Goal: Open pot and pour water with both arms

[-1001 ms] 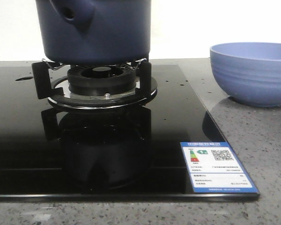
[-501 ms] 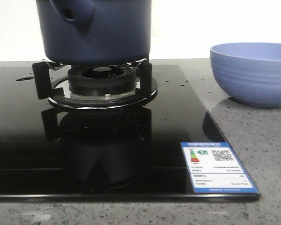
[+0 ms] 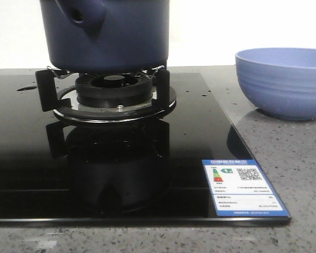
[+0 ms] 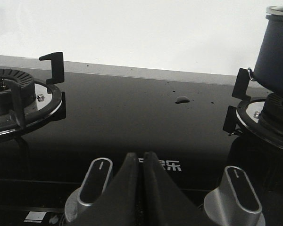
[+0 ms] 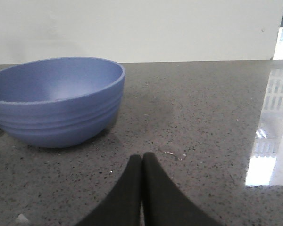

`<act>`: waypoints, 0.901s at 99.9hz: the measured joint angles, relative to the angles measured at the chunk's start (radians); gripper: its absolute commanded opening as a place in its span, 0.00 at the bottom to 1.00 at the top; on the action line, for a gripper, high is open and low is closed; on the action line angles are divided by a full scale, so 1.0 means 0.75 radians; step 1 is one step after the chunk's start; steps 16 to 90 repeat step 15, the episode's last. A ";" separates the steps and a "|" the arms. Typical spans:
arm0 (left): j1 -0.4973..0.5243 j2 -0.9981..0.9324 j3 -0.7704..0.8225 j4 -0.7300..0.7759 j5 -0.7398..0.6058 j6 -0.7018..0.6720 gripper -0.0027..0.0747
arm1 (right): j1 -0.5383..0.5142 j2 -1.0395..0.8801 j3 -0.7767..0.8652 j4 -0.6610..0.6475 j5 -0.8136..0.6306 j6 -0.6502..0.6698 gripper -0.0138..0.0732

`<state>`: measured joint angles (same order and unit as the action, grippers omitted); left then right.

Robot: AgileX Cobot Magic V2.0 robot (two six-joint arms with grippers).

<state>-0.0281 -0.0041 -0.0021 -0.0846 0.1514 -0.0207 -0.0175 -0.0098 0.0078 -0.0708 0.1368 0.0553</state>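
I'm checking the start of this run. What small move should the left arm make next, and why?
Probably open the left gripper and move toward the pot: its fingers are pressed together on nothing, low over the stove knobs, while the pot sits untouched on its burner.

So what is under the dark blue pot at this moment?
The pot stands on the black prongs of a pan support, above a round gas burner on the black glass hob. The pot's own underside is hidden. No gripper touches it.
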 measured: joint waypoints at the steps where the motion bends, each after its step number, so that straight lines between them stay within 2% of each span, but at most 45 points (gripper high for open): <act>1: 0.000 0.000 0.000 0.000 0.000 0.000 0.01 | 0.000 0.000 0.000 0.000 0.000 0.000 0.08; 90: 0.000 0.000 0.000 0.000 0.000 0.000 0.01 | 0.000 0.000 0.000 0.000 -0.002 0.000 0.08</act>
